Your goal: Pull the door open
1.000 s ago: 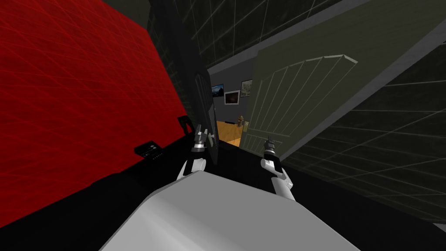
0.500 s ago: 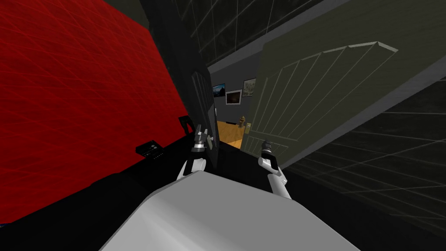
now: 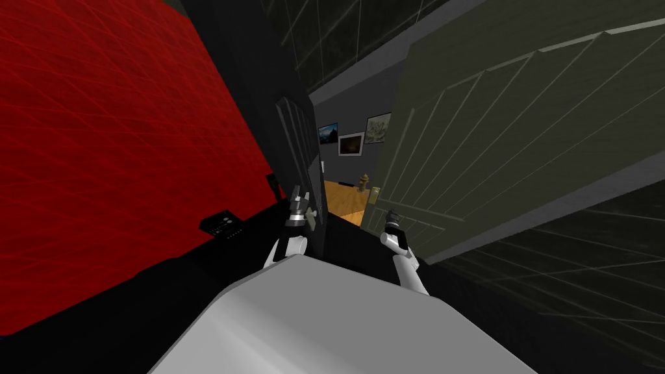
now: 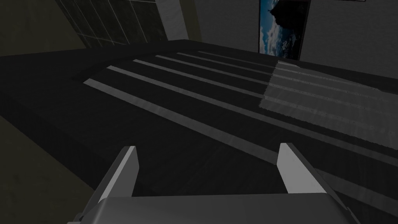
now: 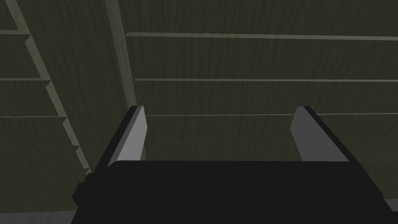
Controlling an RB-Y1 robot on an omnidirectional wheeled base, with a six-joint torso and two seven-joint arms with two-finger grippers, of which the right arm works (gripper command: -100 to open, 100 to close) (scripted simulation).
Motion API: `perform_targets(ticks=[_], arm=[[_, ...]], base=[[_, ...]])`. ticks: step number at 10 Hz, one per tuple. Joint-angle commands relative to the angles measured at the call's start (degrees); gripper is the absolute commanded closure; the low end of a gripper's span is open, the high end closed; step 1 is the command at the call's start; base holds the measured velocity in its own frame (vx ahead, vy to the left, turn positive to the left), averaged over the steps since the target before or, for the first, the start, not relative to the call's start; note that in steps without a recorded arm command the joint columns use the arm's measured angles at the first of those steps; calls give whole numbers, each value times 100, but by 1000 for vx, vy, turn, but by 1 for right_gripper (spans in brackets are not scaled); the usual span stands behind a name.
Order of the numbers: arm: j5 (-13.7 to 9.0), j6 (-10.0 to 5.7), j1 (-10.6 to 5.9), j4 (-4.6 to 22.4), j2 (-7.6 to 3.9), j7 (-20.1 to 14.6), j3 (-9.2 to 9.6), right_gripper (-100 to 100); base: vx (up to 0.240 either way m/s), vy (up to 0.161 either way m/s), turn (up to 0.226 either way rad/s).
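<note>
Door [image 3: 506,117], olive green and panelled: standing ajar on the right side of the doorway, slanting across the head view, carrying a pale knob [image 3: 375,192] at its far, left edge. Right gripper [image 3: 390,213]: hovering near that knob, close before the panels, holding its fingers wide apart, clasping nothing; touching the leaf or not, cannot tell. Left gripper [image 3: 299,196]: pointing at a second, dark door [image 3: 295,139] showing nearly edge-on on the left side of the doorway, holding its fingers wide too, gripping nothing, with a pale handle [image 3: 312,216] just beside. Lying between the two leaves: a narrow gap opening onto an orange floor [image 3: 341,198], a grey wall bearing framed pictures [image 3: 351,143], and a small yellowish object [image 3: 364,180], too small to name. Flanking on the left: a red wall [image 3: 117,130] and a small dark box [image 3: 223,224] with pale marks. Showing in the right wrist view alone: olive grain and raised ribs, close up. Showing in the left wrist view alone: pale stripes crossing the dark leaf.
</note>
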Motion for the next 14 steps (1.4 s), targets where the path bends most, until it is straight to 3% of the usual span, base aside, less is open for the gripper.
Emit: perform_targets(ticks=[1,6,8,11,14], arm=[[-37,23,-108,186,66,52,-47,-100],[-87,65,-254,432,203,139,-114,-100],[-78,31,-255,473,120,102,-133,-100],[-67,9,-270,547,15,68,-196,-100],[-28,-67,-319,794,-287,-44,-410,-100]], base=[[192,50,26],[214,61,3],[-13,-22,44],[-199,-54,70],[-230,-75,173]])
